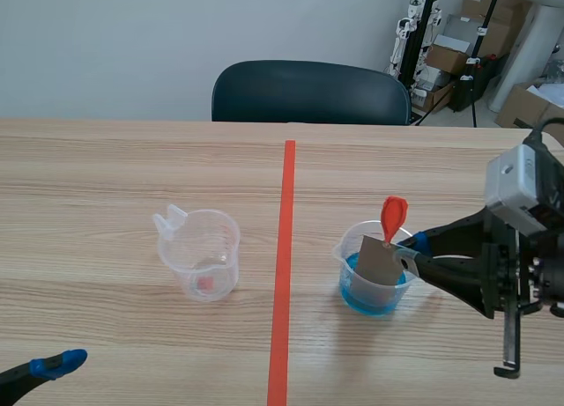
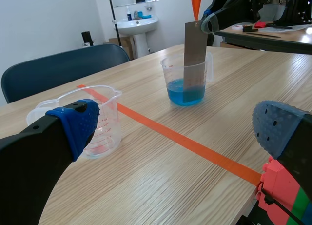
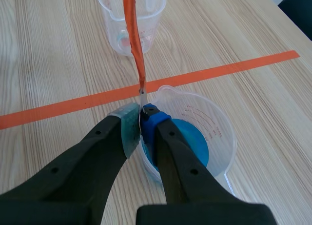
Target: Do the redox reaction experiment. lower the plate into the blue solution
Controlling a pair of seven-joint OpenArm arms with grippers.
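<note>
The right arm's fingers [image 3: 146, 113] are clamped on the top edge of a thin grey metal plate [image 1: 377, 262] with an orange-red tab. The plate's lower end sits in the blue solution of a clear plastic beaker [image 2: 171, 71] on the wooden table [image 1: 106, 159]. The left arm's fingers [image 2: 75, 122] are spread apart and hold nothing, near a second clear beaker [image 1: 201, 252].

Tape line [image 1: 282, 274] ran front to back down middle of table [image 1: 106, 159]. Empty beaker [image 1: 199, 252] stood left of line, second beaker [image 1: 374, 287] right of it, well apart. Solution [image 3: 192, 139] lay in second beaker. Upright plate [image 1: 375, 263] stood in it, lower end in solution, top above rim, pinched by right gripper [image 1: 412, 253] reaching in from right. Left gripper [image 2: 178, 130] sat low at near-left corner, fingers spread. Chair [image 1: 308, 92] stood behind far edge.
</note>
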